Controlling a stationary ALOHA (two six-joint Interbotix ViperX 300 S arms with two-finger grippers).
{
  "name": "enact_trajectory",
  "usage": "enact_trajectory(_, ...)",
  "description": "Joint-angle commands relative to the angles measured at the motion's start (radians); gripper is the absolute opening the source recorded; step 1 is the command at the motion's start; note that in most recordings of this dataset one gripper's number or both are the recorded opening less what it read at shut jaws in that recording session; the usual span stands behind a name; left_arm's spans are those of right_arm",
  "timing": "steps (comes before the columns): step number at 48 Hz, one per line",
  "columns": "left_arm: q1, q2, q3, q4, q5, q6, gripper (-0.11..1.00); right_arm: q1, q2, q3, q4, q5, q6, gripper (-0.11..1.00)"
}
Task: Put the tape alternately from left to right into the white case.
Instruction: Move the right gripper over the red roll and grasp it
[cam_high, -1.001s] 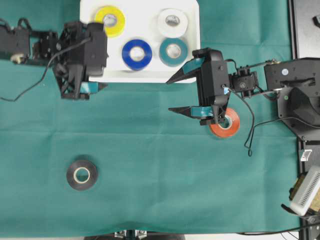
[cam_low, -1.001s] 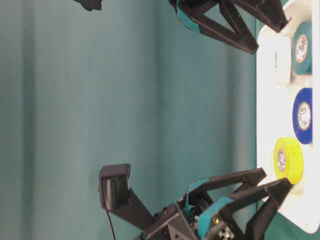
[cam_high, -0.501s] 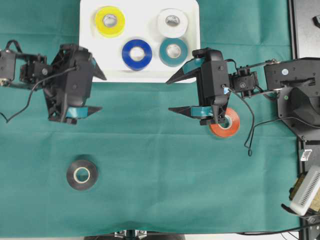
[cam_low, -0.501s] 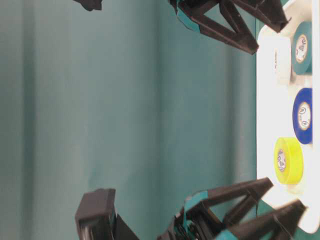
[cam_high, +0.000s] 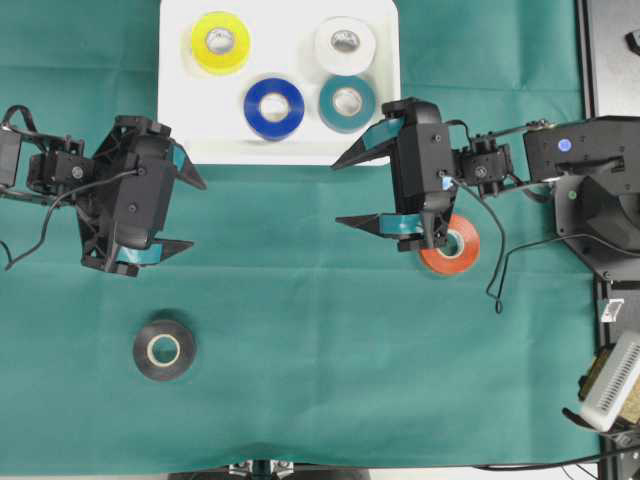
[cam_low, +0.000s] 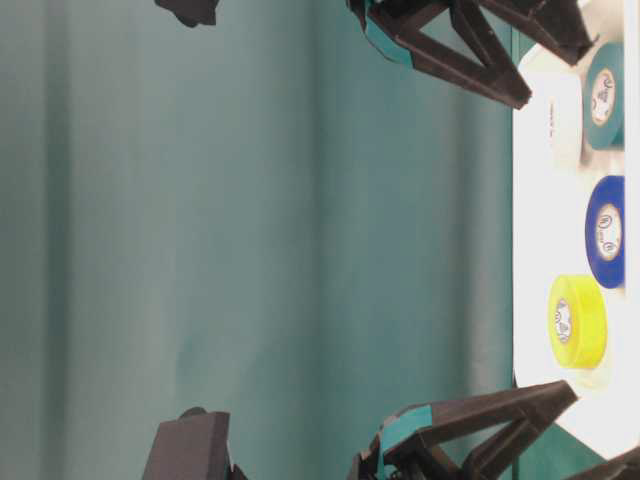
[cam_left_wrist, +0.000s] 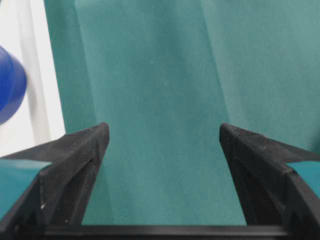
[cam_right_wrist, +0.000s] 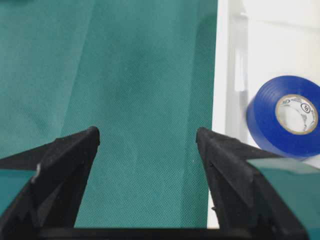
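Green cloth is regained by the empty, wide-spread left gripper, withdrawn from the white case toward the black tape, judged next.

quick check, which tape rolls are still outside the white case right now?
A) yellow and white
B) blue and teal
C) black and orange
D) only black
C: in the overhead view the black roll lies on the green cloth at lower left and the orange roll sits on the cloth partly under the right gripper, both outside the white case, which holds the other four.
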Motion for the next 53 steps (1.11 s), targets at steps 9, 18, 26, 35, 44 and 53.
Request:
enact_trajectory(9, -0.003, -0.023, -0.008, -0.002, -0.008, -0.002, 0.69, 0.003, -0.008, -0.020, 0.003, -0.011, 0.003, 0.81)
enact_trajectory(18, -0.003, -0.023, -0.008, -0.002, -0.008, -0.003, 0.69, 0.028, -0.018, -0.014, 0.003, -0.002, 0.003, 0.81)
enact_trajectory(26, -0.003, -0.021, -0.008, -0.002, -0.008, -0.005, 0.69, 0.055, -0.049, 0.006, 0.002, 0.032, 0.037, 0.81)
enact_trajectory(35, -0.003, -0.020, -0.006, -0.002, -0.008, -0.005, 0.69, 0.078, -0.095, 0.044, 0.003, 0.104, 0.115, 0.81)
enact_trajectory(44, -0.003, -0.020, -0.008, -0.002, -0.008, -0.003, 0.69, 0.103, -0.153, 0.101, 0.003, 0.123, 0.156, 0.81)
enact_trajectory(53, -0.003, -0.021, -0.008, -0.002, -0.008, -0.003, 0.69, 0.118, -0.209, 0.156, 0.003, 0.126, 0.167, 0.81)
